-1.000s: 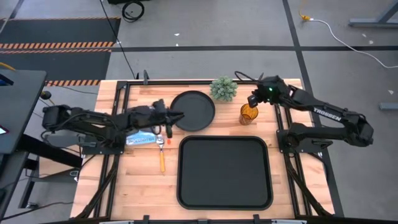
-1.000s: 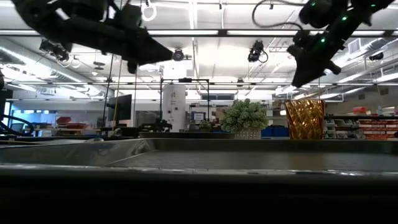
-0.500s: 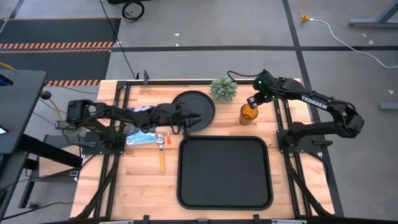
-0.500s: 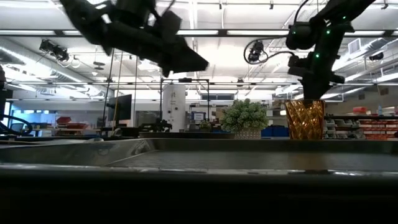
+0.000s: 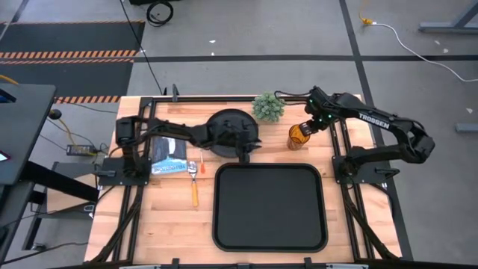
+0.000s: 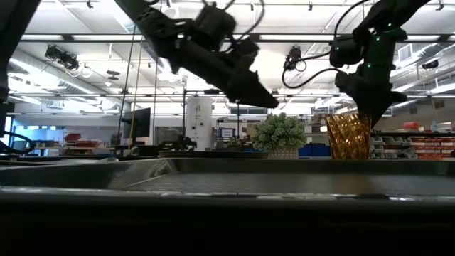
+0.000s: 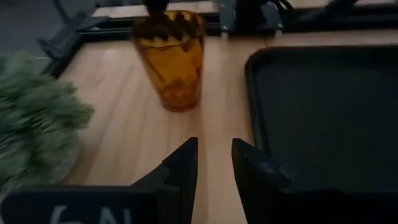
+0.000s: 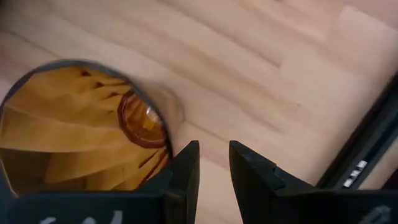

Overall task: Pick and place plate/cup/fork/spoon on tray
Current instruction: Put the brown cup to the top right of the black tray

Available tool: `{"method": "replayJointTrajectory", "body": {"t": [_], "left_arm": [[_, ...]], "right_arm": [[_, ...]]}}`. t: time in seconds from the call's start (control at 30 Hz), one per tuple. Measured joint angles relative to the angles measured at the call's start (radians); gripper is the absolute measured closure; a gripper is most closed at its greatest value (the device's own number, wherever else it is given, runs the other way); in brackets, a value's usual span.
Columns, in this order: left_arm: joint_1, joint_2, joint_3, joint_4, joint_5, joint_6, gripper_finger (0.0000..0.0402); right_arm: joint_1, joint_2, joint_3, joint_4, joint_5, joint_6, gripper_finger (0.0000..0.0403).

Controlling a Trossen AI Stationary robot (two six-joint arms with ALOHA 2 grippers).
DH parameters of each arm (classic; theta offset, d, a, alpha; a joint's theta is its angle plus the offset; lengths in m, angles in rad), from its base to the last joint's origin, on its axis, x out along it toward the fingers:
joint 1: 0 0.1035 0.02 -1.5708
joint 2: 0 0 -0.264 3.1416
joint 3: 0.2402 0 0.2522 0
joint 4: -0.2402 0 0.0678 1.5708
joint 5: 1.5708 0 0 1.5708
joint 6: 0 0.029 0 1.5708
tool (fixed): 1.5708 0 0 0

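Note:
The black plate (image 5: 224, 119) lies flat on the table at the far middle, mostly under my left arm. My left gripper (image 5: 250, 146) hovers past the plate's right rim, fingers a narrow gap apart (image 7: 214, 146), empty, pointing toward the cup. The amber cup (image 5: 298, 137) stands upright right of the plate and shows in the left wrist view (image 7: 171, 59). My right gripper (image 5: 308, 128) hangs just above the cup's right rim (image 8: 149, 118), fingers a narrow gap apart (image 8: 213, 149), pointing down. The black tray (image 5: 270, 207) lies empty in the near middle. An orange-handled utensil (image 5: 196, 188) lies left of the tray; fork or spoon, I cannot tell.
A small green potted plant (image 5: 268, 107) stands between plate and cup at the far edge. A blue-and-white packet (image 5: 170, 161) lies left of the utensil, near a second small orange piece (image 5: 202, 169). Black frame rails run along the table's left and right sides.
My left gripper has reached toward the table's right edge, from the plate's left rim across the plate to just past its right rim. My right gripper has come down and turned to point down over the cup's rim. The cup and plate have stayed put.

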Motion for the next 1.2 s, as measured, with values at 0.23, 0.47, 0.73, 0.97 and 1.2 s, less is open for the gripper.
{"method": "replayJointTrajectory", "body": {"t": [0.23,0.47,0.73,0.97,1.2], "left_arm": [[0.005,0.091,0.144,-0.123,0.008,0.019,0.0286],[0.001,0.099,0.169,-0.19,0.007,0.069,0.0222],[-0.032,0.099,0.218,-0.299,-0.051,0.197,0.0202],[-0.067,0.099,0.327,-0.45,-0.073,0.309,0.0225],[-0.096,0.098,0.371,-0.463,-0.077,0.439,0.0235]], "right_arm": [[0.048,0.066,-0.001,0.071,-0.001,-0.005,0.0309],[0.122,0.112,-0.001,0.173,-0.011,-0.001,0.0309],[0.203,0.187,-0.001,0.252,-0.054,0.019,0.0309],[0.242,0.206,-0.001,0.325,-0.06,0.033,0.0309],[0.235,0.144,-0.002,0.286,-0.057,0.026,0.0309]]}}
